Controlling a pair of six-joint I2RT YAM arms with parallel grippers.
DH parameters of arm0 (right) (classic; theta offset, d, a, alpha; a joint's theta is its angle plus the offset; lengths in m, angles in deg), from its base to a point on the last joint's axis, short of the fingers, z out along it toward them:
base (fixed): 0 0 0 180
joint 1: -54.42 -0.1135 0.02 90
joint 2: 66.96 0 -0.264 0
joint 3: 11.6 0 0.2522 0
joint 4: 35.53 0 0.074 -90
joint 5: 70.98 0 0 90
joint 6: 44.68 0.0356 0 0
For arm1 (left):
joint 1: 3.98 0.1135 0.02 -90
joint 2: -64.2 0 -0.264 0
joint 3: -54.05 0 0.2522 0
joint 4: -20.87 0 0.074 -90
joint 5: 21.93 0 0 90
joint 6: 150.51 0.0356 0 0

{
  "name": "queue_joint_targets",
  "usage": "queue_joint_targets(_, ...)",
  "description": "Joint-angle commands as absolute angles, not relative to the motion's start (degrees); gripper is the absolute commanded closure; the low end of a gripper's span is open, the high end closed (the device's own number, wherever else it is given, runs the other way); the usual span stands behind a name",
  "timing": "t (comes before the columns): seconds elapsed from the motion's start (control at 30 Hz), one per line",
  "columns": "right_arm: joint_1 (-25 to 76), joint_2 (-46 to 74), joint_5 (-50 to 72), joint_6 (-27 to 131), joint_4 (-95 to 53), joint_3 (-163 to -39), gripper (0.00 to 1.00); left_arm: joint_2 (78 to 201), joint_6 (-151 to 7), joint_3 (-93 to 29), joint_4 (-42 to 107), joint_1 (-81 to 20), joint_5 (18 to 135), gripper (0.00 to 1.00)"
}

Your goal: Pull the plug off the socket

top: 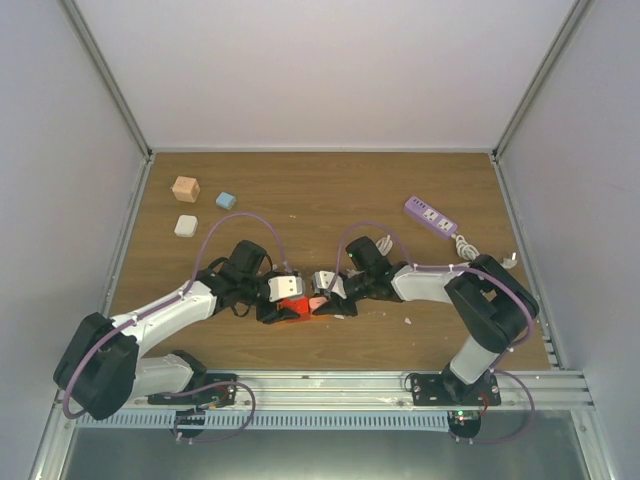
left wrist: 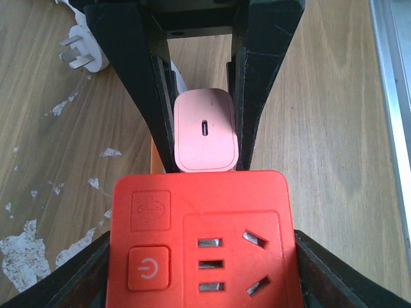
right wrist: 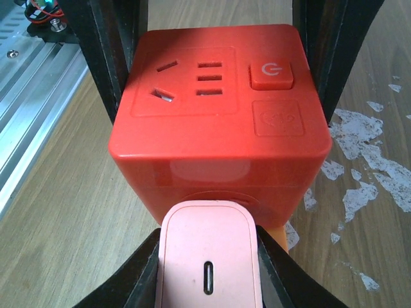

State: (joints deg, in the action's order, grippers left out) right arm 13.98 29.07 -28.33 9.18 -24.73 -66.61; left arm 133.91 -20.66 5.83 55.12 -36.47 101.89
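The socket (left wrist: 202, 237) is a red block with a power button and an orange part under it; it lies at table centre (top: 293, 308). The plug (right wrist: 209, 263), a pale pinkish-white rounded block with a slot port, sits flush against the socket's side face, and no prongs show. My left gripper (left wrist: 202, 269) is shut on the socket, one finger on each side. My right gripper (right wrist: 209, 279) is shut on the plug, its fingers (left wrist: 263, 83) flanking the plug (left wrist: 205, 131). The two grippers meet head-on in the top view (top: 305, 298).
A purple power strip (top: 432, 216) lies at the back right, its cord ending in a white pronged plug (left wrist: 80, 51). A tan cube (top: 185, 188), a light-blue cube (top: 225, 200) and a white block (top: 185, 225) sit at the back left. The metal rail (top: 330, 385) runs along the near edge.
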Motion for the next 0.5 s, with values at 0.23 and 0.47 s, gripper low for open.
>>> queue_joint_targets(0.23,13.1,33.0,-24.6,8.8,-22.0,-68.7,0.99,133.4,-21.9,-0.2,58.3,-34.9,112.8,0.60)
queue_joint_targets(0.47,13.0,34.5,-23.4,9.8,-20.8,-69.7,0.99,132.2,-19.9,2.2,55.9,-35.4,109.6,0.64)
